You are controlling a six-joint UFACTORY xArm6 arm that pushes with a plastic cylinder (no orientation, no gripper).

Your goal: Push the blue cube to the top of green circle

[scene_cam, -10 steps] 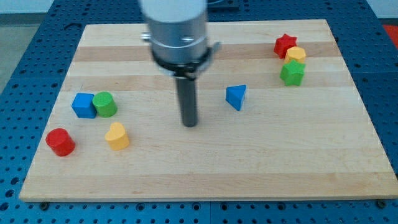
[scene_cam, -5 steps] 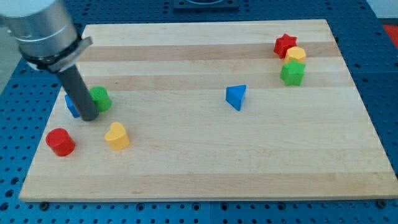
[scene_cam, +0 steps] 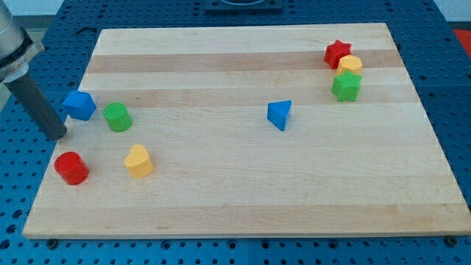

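Note:
The blue cube [scene_cam: 79,105] lies near the board's left edge, turned at an angle. The green circle [scene_cam: 117,117] stands just to its right and slightly lower, with a small gap between them. My tip [scene_cam: 57,135] is at the board's left edge, below and left of the blue cube, not touching it. The rod rises up and to the left out of the view.
A red cylinder [scene_cam: 71,168] and a yellow heart [scene_cam: 137,160] lie below the green circle. A blue triangle [scene_cam: 280,115] sits mid-board. A red star [scene_cam: 338,53], a yellow block [scene_cam: 350,65] and a green block [scene_cam: 346,86] cluster at the top right.
The rod swept from mid-board to the far left. The blue cube was pushed up and left, turned, and now sits apart from the green circle, which shifted slightly left.

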